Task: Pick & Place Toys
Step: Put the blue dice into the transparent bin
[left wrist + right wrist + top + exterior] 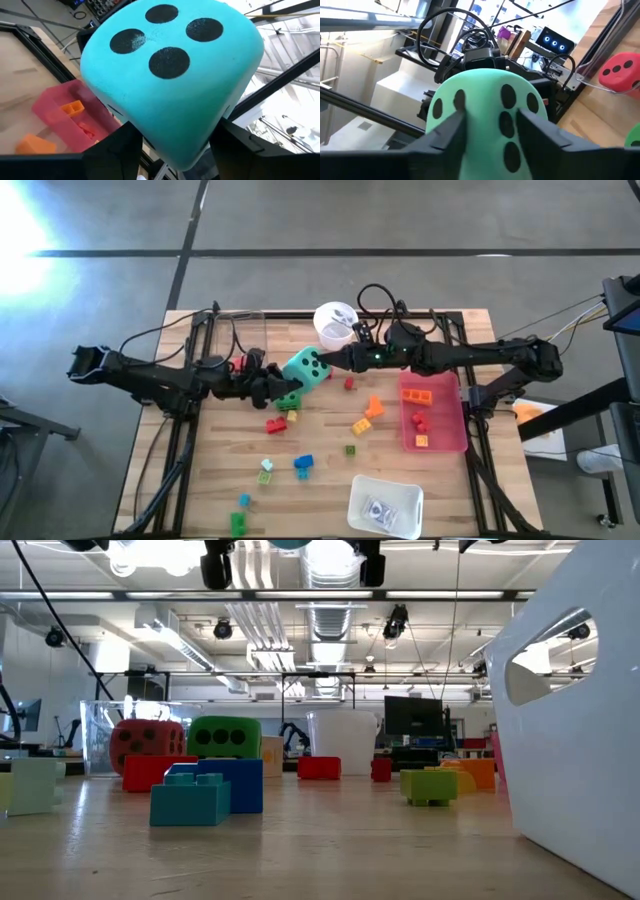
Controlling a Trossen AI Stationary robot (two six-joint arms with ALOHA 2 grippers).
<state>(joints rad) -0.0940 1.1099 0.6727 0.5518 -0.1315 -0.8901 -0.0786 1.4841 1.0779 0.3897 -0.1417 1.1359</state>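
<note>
A teal die with black dots [307, 368] hangs in the air above the middle of the table, between my two grippers. My left gripper [287, 384] reaches it from the table's left and is shut on it [172, 147]. My right gripper [332, 361] reaches it from the right, its fingers against the die [490, 120]. A green die [289, 400] rests on the table below them. Beside a clear box, a red die [145, 743] also rests on the table. Small bricks [276, 425] lie scattered on the wood. My left gripper pinches the teal die's lower corner [175, 135] between its two fingers [117, 150], coming level from the table's left. The die is lifted clear of the table, its four-dot face toward the wrist camera. My right gripper's two fingers [452, 127] lie against opposite sides of the die's near part [490, 145], coming level from the table's right. The die bulges wider than the gap between them and hangs clear of the table.
A pink tray [445, 435] with a few bricks lies at the right. A white cup [337, 323] stands at the far edge and a white rectangular tray [385, 502] at the near edge. A clear box [245, 330] stands at the far left.
</note>
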